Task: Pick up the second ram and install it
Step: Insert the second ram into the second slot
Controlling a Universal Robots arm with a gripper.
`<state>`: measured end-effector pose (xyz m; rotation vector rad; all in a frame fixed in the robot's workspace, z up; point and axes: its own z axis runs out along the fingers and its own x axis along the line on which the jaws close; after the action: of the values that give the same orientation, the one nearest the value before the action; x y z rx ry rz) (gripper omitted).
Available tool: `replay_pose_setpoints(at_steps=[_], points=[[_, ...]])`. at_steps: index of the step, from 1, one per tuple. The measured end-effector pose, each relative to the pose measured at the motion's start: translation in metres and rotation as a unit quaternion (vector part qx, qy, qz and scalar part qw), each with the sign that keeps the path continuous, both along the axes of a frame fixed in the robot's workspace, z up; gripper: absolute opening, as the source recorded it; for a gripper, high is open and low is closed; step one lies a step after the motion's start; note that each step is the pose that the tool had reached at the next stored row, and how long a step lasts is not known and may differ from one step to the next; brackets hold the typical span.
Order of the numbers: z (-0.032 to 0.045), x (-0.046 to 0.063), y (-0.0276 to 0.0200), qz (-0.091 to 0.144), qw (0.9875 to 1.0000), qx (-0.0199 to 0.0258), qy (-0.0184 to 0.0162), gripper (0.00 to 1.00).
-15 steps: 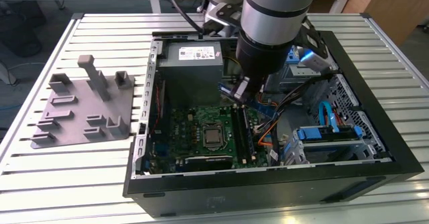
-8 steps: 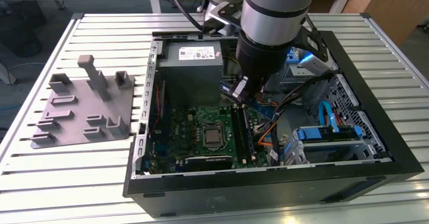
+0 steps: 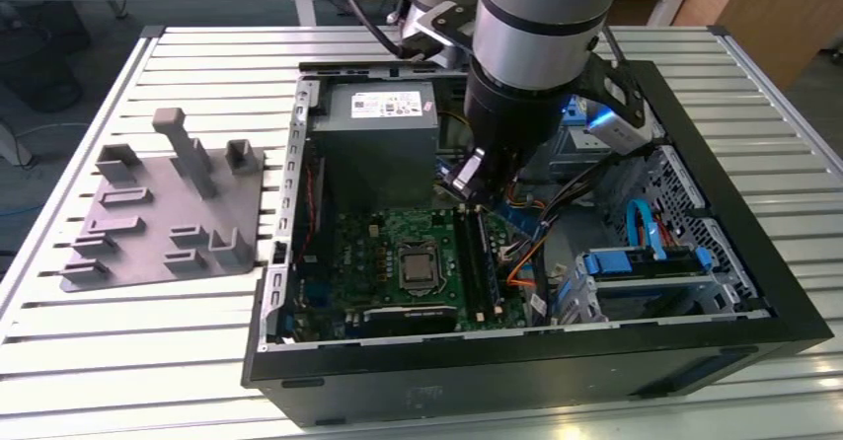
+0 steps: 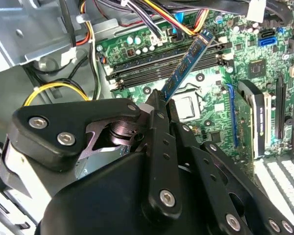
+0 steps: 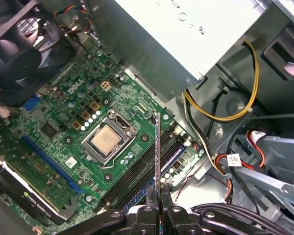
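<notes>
Gripper [image 4: 161, 100] fingers are closed on one short end of the second ram [image 4: 186, 63], held above the motherboard's [image 5: 63, 112] memory slots [image 4: 137, 66]; light, thin and stiff, it is judged fragile, best gripped by its edges.

The arm [image 3: 540, 55] reached down into the open computer case [image 3: 527, 371], its hand [image 3: 469, 176] low over the green motherboard [image 3: 362, 253]. The processor socket [image 3: 418, 267] lay near the hand. The grey power supply [image 3: 375, 124] stood just beside it on the exterior view's left. The blue drive latches [image 3: 646, 260] sat to the exterior view's right. 1 grey tray [image 3: 145, 233] lay well apart on the slatted desk [image 3: 132, 351].
</notes>
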<state>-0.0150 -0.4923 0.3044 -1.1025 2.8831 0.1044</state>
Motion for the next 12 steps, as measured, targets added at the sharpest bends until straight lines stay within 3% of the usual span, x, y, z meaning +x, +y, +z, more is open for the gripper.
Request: replay_pose_setpoints(at_steps=[12], points=[[-0.0007,0.0,0.0,-0.047,0.9989,0.0,0.0,0.14]])
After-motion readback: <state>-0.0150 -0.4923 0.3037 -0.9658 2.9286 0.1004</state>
